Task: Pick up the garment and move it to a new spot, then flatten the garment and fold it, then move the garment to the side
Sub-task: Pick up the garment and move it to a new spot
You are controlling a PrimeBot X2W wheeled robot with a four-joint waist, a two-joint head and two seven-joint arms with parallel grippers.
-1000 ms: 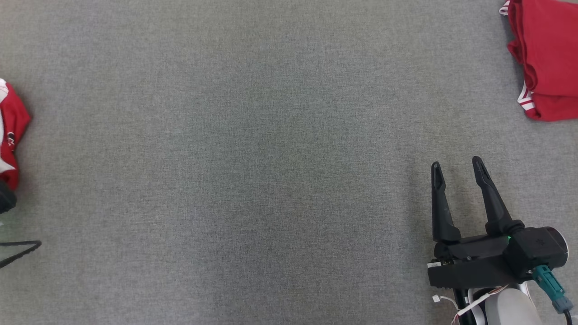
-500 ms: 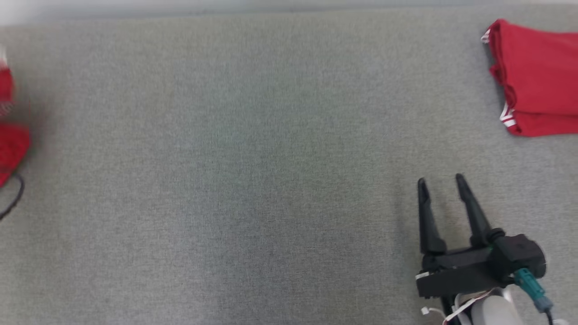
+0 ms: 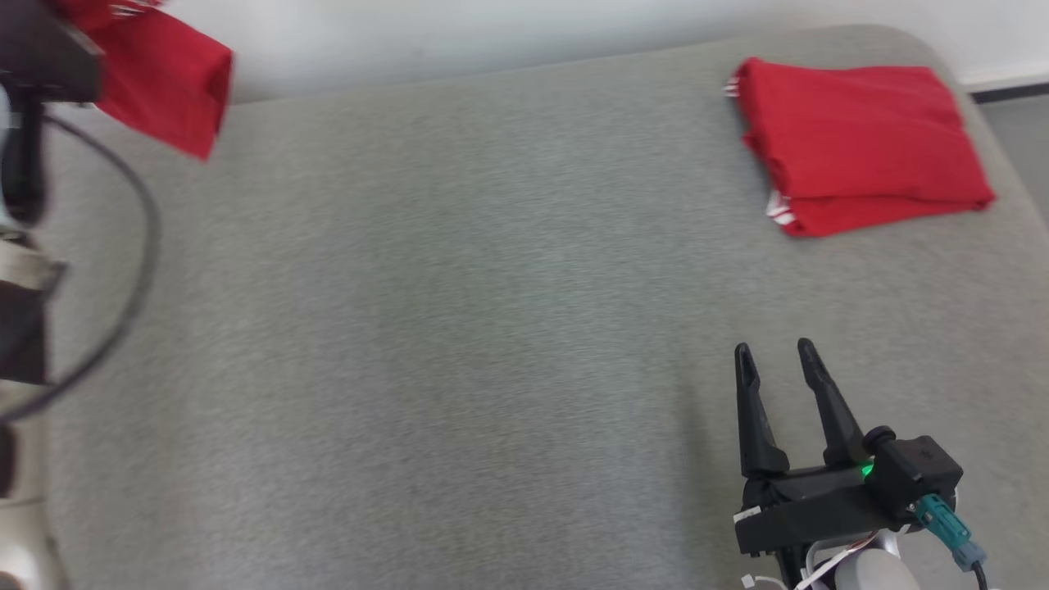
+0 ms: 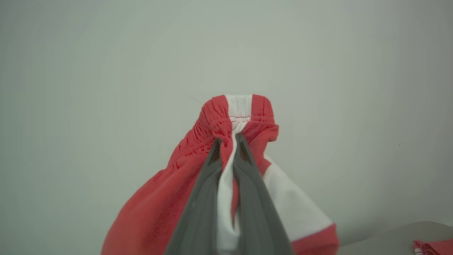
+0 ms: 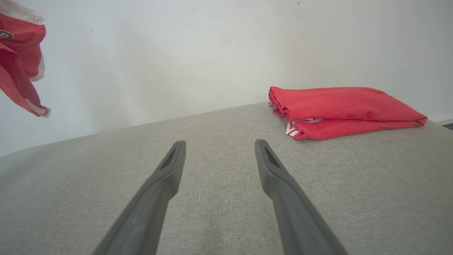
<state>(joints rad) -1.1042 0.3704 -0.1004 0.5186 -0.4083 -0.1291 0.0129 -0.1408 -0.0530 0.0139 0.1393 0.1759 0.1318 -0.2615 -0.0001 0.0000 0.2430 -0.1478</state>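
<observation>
No text can be read; a dark printed mark on the hanging red garment (image 5: 19,46) is too small to make out.

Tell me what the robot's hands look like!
The right hand has two long, dark, pointy fingers on a black boxy base. A tiny green light glows there, and a teal plug sticks out beside thin white wires. Behind it comes a pale forearm. The left hand has the same slim fingers, and a black cable loops near it.
</observation>
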